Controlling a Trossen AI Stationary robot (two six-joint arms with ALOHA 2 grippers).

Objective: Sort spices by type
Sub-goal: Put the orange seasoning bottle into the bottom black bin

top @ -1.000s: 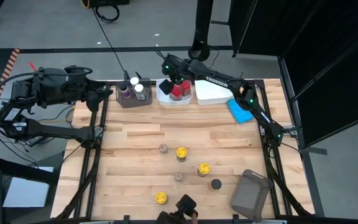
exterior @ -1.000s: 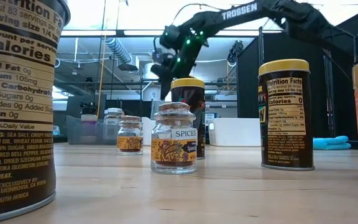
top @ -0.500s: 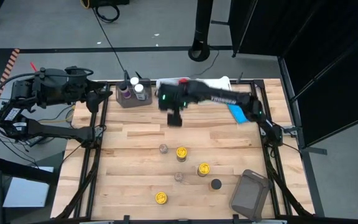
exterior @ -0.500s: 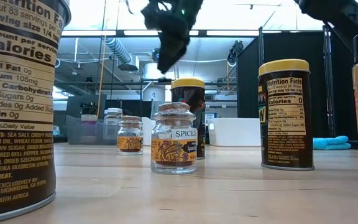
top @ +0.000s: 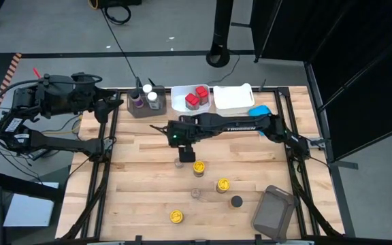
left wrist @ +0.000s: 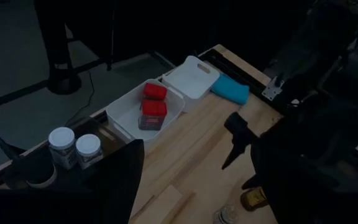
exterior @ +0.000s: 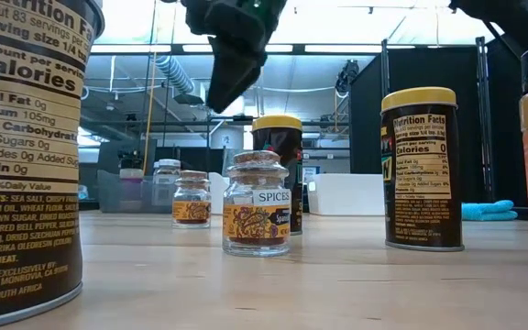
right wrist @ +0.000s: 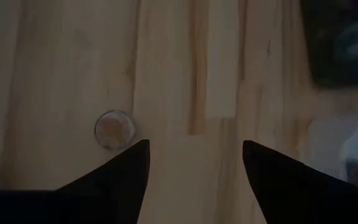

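Observation:
My right gripper [top: 184, 154] hangs open above the middle of the table, just on the far side of a small clear jar with a cork-brown lid [top: 180, 162]. In the right wrist view that jar [right wrist: 114, 129] stands upright beyond the open fingers [right wrist: 127, 167]. Three yellow-lidded jars [top: 199, 167] [top: 222, 185] [top: 176, 216], another clear jar [top: 195, 193] and a black-capped jar [top: 237, 201] stand on the wood. Two red-capped jars [top: 194, 97] sit in a white tub. White-capped jars [top: 152, 97] sit in a grey bin. My left gripper [top: 106, 107] waits open at the far left edge.
A second white tub [top: 233, 97] and a blue cloth [top: 260, 111] lie at the far right. A grey bin [top: 274, 211] lies tilted at the near right corner. Bare wood stretches on the left half of the table [top: 141, 177].
My right gripper has left the white tub with the red-capped jars and swung toward the table's near edge and slightly left, staying at about the same height over the middle of the table near the cork-lidded jar. The jars have stayed in place.

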